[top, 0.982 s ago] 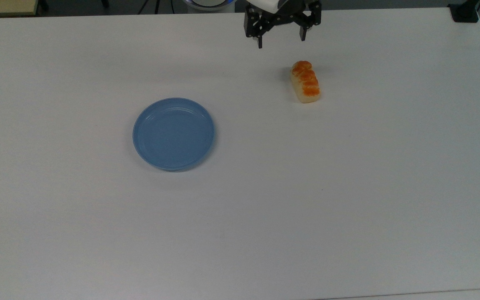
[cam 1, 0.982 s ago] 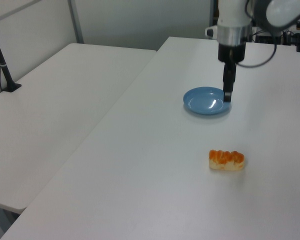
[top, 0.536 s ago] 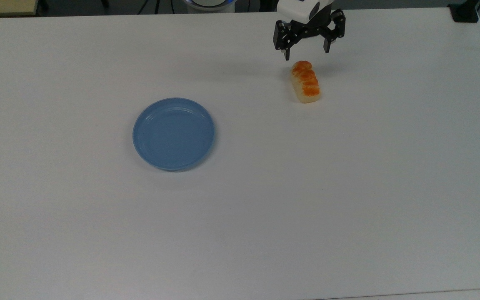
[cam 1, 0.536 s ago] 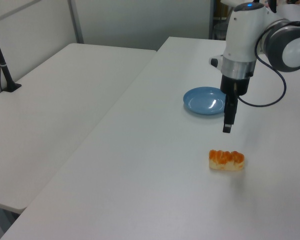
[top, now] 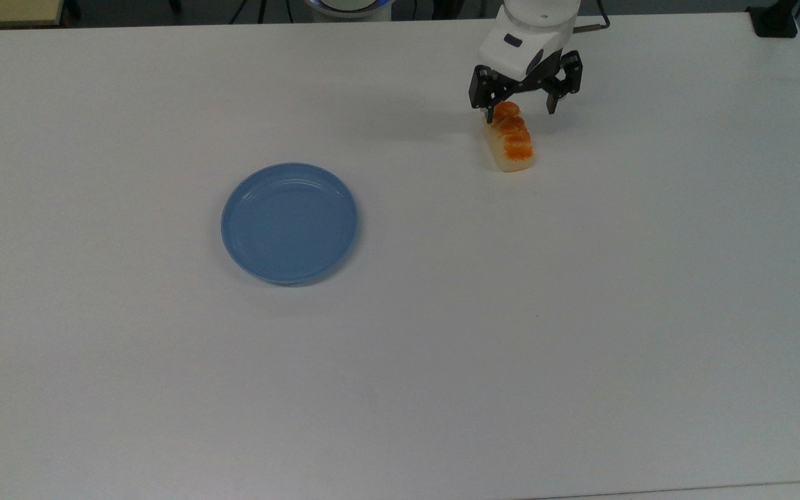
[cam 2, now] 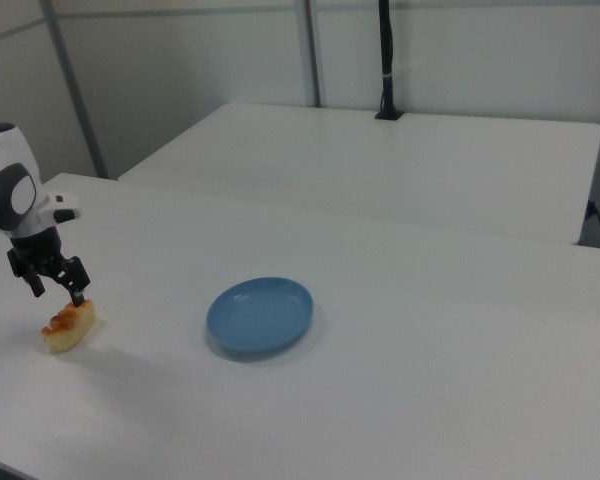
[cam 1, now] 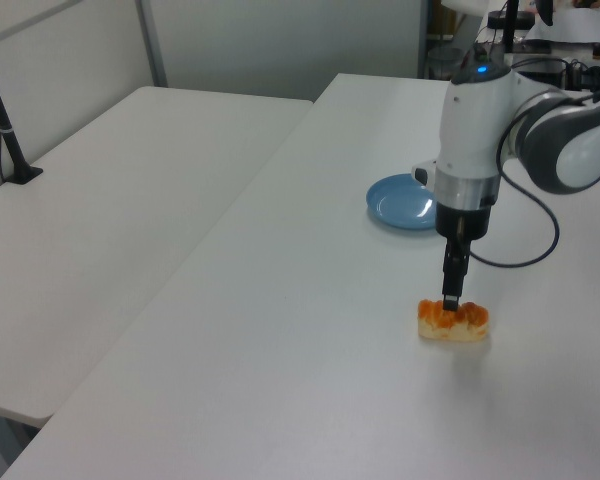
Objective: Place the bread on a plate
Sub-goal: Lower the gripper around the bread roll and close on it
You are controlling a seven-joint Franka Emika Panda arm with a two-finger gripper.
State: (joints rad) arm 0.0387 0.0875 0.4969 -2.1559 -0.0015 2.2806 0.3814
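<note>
Straddling the far end of the bread (top: 510, 142), the gripper (top: 519, 111) hangs spread; better to centre over the loaf's middle before clamping. The plate (top: 289, 222) sits well apart, on the top view's left.

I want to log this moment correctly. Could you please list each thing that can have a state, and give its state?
bread: lying flat on the table, orange top up, not gripped or lifted
plate: upright on the table, nothing on it, apart from the bread
hand: open, low over one end of the bread, fingers either side of it
table: bears the bread and plate
</note>
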